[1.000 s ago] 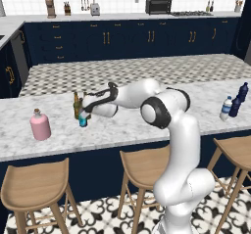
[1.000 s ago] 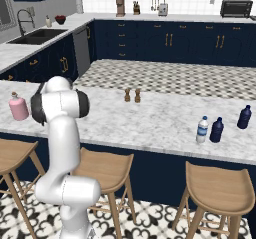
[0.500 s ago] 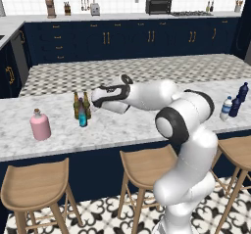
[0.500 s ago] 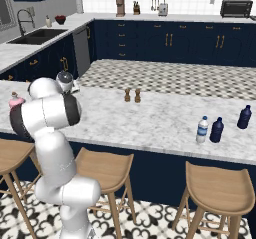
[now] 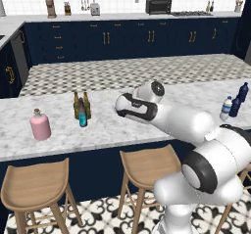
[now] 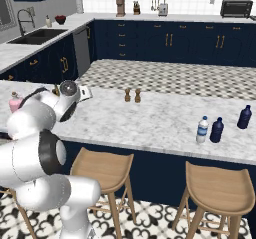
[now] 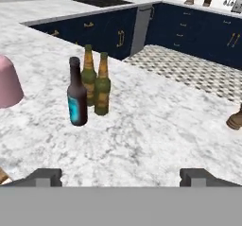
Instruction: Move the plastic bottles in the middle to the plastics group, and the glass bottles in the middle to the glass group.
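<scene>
The gripper point(image 7: 120, 177) is held open and empty over the counter point(image 7: 156, 135). Two olive-green beer bottles point(image 7: 94, 81) and the teal bottle point(image 7: 76, 95) are clustered ahead, just beside each other.

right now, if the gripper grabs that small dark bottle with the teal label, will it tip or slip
The dark bottle is tall, slim and narrow-based, so a high push could probably tip it. It looks smooth, so possibly slippery. Two olive-green bottles stand close beside it and could get knocked. The open gripper is apart from them.
</scene>
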